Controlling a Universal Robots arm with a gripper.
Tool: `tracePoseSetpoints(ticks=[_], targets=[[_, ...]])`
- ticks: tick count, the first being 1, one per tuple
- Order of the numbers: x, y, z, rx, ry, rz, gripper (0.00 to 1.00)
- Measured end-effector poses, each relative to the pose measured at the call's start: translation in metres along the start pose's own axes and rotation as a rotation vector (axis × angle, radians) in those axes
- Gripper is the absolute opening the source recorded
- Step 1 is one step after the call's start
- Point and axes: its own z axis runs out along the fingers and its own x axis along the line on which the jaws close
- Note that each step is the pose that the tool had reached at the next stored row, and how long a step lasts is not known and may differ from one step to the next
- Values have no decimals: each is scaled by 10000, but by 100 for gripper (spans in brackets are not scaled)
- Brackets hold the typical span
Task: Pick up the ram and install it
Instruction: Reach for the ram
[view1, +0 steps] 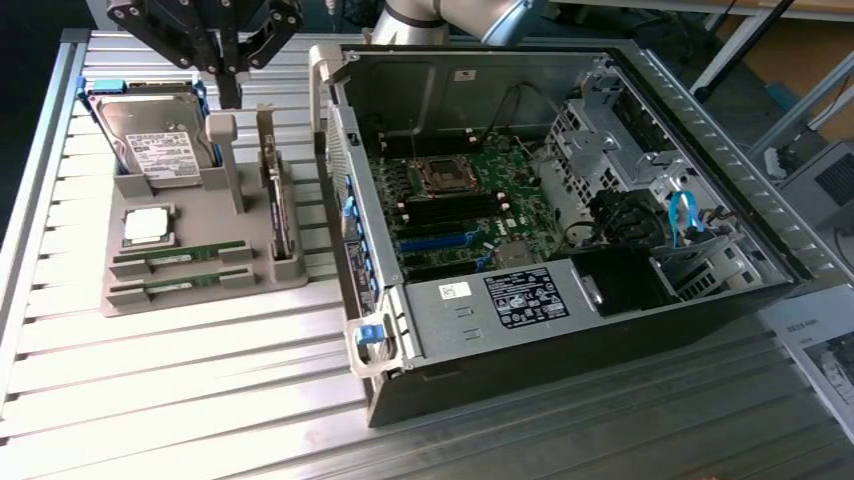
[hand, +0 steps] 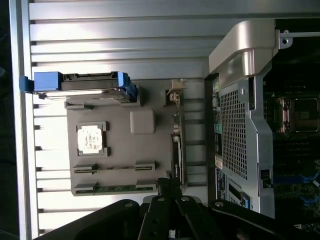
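Note:
Two rams lie side by side in the slots of a grey parts holder (view1: 200, 215): one ram (view1: 180, 256) and a second ram (view1: 178, 286) nearer the holder's front edge. The wrist view has them too, as a ram (hand: 115, 167) and another ram (hand: 119, 188). My gripper (view1: 230, 98) hangs high over the holder's right side, to the right of the hard drive, well apart from both sticks. Its dark fingers (hand: 167, 186) are shut together with nothing between them.
The holder also carries a hard drive (view1: 160, 140) in a blue frame, a square silver processor (view1: 147, 225) and an upright expansion card (view1: 276, 200). At the exterior view's right, an open computer case (view1: 694, 160) exposes its motherboard (view1: 461, 200). All stand on a slatted metal table (view1: 187, 380).

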Motion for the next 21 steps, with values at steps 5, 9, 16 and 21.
tracePoseSetpoints(ticks=[5, 9, 16, 21], targets=[[112, -4, -3, -2, 2, -46, 10], [199, -7, -5, -3, 3, -82, 10], [381, -13, -10, -4, 6, -139, 10], [479, -16, -13, -4, 8, -167, 10]])
